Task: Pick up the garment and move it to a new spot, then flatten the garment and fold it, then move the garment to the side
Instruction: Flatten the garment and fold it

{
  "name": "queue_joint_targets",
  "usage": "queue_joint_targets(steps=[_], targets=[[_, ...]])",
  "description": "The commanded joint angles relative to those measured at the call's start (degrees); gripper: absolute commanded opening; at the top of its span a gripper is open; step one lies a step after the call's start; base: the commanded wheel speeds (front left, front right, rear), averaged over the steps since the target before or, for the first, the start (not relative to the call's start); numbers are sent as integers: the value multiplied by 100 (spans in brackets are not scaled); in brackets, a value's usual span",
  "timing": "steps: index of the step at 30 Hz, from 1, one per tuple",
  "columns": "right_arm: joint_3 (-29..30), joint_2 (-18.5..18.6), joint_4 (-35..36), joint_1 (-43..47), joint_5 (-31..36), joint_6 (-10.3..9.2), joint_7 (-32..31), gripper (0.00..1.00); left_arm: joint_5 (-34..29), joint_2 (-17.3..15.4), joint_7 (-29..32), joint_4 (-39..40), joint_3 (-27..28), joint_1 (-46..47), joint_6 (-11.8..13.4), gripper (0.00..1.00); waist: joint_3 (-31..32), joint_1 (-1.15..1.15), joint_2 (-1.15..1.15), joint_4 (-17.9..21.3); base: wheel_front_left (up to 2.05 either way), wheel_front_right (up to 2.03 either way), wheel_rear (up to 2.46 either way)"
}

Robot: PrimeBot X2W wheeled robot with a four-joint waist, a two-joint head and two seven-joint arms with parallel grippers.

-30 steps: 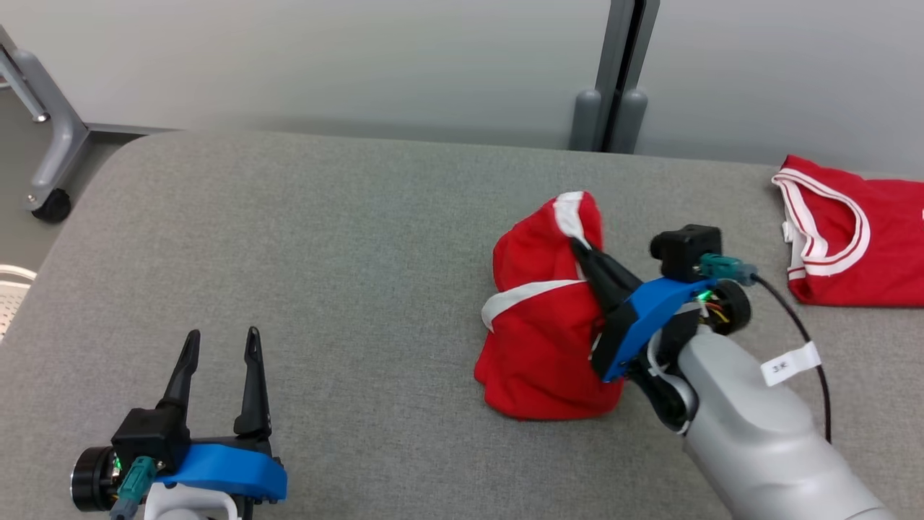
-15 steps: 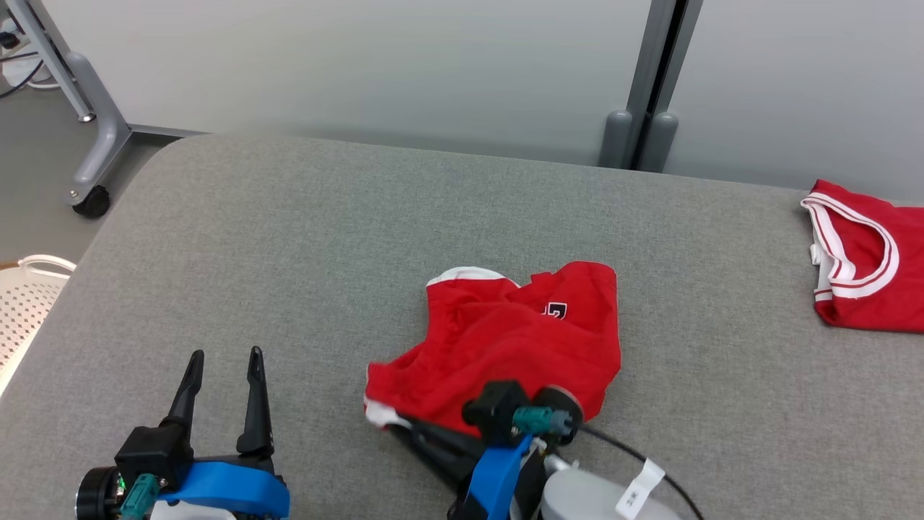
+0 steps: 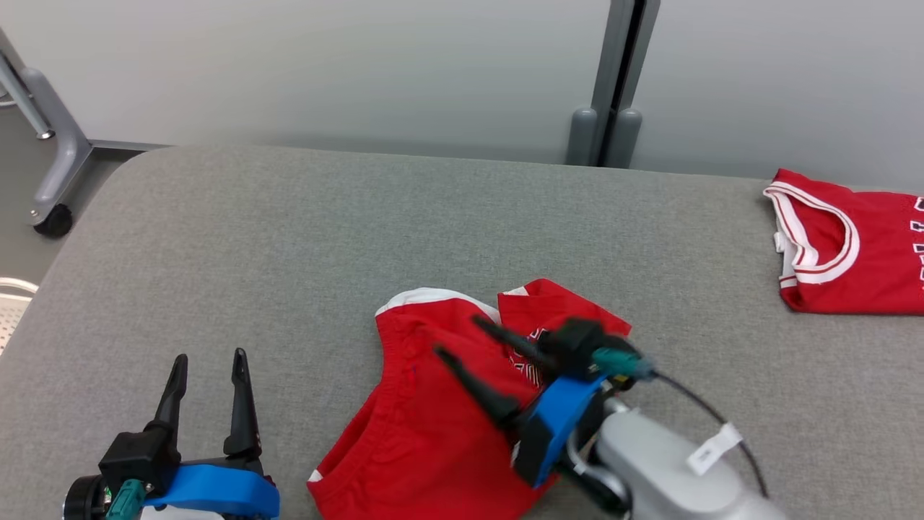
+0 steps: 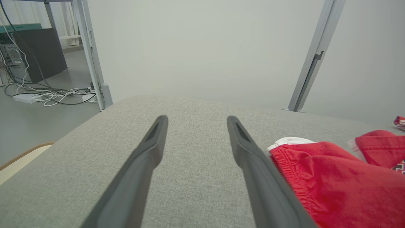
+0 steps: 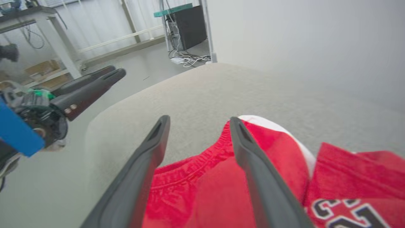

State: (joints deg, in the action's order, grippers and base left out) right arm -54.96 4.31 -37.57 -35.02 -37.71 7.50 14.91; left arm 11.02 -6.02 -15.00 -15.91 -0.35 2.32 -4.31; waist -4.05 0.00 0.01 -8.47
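The red garment [image 3: 426, 433], a pair of white-trimmed shorts, is lying rumpled at the near middle of the grey counter [image 3: 289, 238]. Its black-and-white lettering is showing only in part, and I cannot read it. The right gripper [image 3: 456, 336] is hovering just over it, jaws standing wide and gripping nothing. The left gripper [image 3: 208, 357] is sitting to the garment's left above bare counter, jaws likewise spread and empty. A second red jersey [image 3: 859, 267] is lying at the far right.

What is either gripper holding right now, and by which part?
Nothing. The right gripper has its jaws open over the red shorts, pinching no fabric; the left gripper is open over the grey surface.
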Motion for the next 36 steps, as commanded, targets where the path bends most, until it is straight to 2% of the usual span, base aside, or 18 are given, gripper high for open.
queue_joint_targets(steps=[1, 6, 10, 17, 23, 24, 25, 26, 31, 36], targets=[[467, 286, 67, 42, 186, -1, 29, 100, -33, -2, -25, 58, 48, -75, 11, 100, 35, 0, -1, 90, 0, 0, 0], [1748, 714, 44, 307, 583, 0, 31, 100, -57, 32, -25, 169, 74, -135, 20, 100, -25, 0, -1, 206, 0, 0, 0], [2271, 822, -284, 422, 820, 0, 28, 100, -79, 70, -25, 215, 59, -70, -3, 100, -119, 0, -1, 190, 0, 0, 0], [2385, 576, -1038, 437, 894, 0, -214, 100, -97, 128, -25, 181, 22, 65, -31, 100, -305, 0, -1, 60, 0, 0, 0], [2105, 295, -1714, 354, 719, 0, -527, 100, -128, 157, -25, 113, 17, 184, -78, 100, -400, 0, -1, -55, 0, 0, 0], [2071, 274, -1802, 325, 686, 0, -556, 89, -132, 162, -25, 103, 24, 177, -76, 100, -408, 0, -1, -63, 0, 0, 0], [2037, 256, -1878, 305, 644, 0, -584, 33, -136, 165, -25, 93, 32, 174, -84, 100, -413, 0, -1, -66, 0, 0, 0], [2000, 229, -1952, 297, 596, 0, -600, 0, -140, 167, -25, 82, 43, 182, -91, 100, -412, 0, -1, -64, 0, 0, 0], [2010, 275, -2018, 165, 431, 0, -223, 0, -157, 181, -25, 50, 92, 85, -85, 100, -299, 0, -1, 15, 0, 0, 0], [2200, 452, -1704, 351, 379, 0, 3, 0, -171, 189, -25, 38, 142, 0, -94, 100, -110, 0, -1, 129, 0, 0, 0]])
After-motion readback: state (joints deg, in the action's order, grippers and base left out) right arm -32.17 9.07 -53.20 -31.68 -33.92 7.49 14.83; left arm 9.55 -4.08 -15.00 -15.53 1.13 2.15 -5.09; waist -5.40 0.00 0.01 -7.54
